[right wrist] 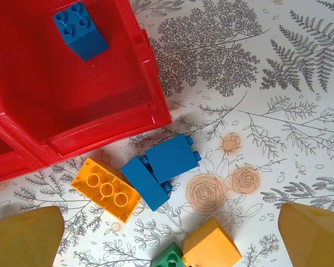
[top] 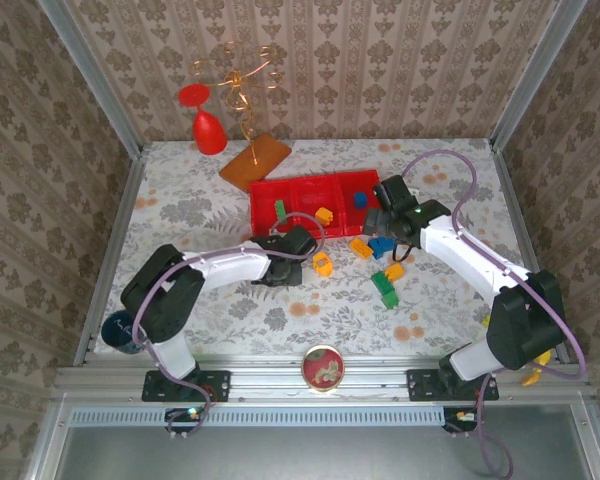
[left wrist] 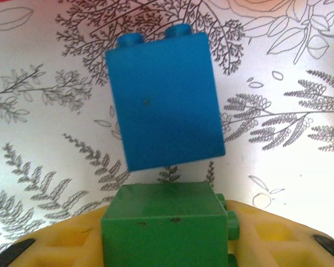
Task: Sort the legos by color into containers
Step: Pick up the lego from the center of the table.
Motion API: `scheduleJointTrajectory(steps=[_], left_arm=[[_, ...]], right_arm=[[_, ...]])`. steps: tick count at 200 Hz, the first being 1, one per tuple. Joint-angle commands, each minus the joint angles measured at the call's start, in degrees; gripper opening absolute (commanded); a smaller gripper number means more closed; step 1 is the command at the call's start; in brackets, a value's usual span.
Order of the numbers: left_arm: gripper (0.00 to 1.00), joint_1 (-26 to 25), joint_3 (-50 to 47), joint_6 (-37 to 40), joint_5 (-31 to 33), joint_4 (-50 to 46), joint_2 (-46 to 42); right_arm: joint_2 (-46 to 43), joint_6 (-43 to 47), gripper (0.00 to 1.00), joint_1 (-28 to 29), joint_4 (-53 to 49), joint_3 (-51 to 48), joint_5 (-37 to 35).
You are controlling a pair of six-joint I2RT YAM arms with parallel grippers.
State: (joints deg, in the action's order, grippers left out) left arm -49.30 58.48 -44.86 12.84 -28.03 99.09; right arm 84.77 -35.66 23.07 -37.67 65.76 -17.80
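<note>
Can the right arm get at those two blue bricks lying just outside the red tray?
Probably yes. The right gripper hangs open above the two blue bricks; nothing covers them, though an orange brick lies close beside.

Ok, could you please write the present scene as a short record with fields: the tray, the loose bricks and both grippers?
tray: red, three compartments in a row
left compartment: one green brick
middle compartment: one orange brick
right compartment: one blue brick
left gripper: closed on a second green brick; a second blue brick stands on the table just ahead
right gripper: open, over the loose bricks
loose bricks: blue, orange and green, on the table beside the tray's right end
</note>
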Motion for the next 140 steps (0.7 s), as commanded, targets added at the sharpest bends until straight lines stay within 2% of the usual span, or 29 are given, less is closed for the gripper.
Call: scheduleJointTrajectory(steps=[1,88,140], left_arm=[[0.40,-0.7,-1.5,-0.1,-0.2,-2.5,-3.8],[0.39,-1.2,-6.6,-1.3,3.4,-3.7,-15.5],[0.39,-0.2,-4.1,2.6,8.1,-3.8,-18.0]], right_arm=[[-1.8,-1.7,1.00,-0.3,-0.8,-1.1,-0.6],[-3.3,-3.4,1.00,0.5,0.0,-3.7,1.2],[-4.1,-4.2,1.00,2.0,2.1,-5.8,2.4]])
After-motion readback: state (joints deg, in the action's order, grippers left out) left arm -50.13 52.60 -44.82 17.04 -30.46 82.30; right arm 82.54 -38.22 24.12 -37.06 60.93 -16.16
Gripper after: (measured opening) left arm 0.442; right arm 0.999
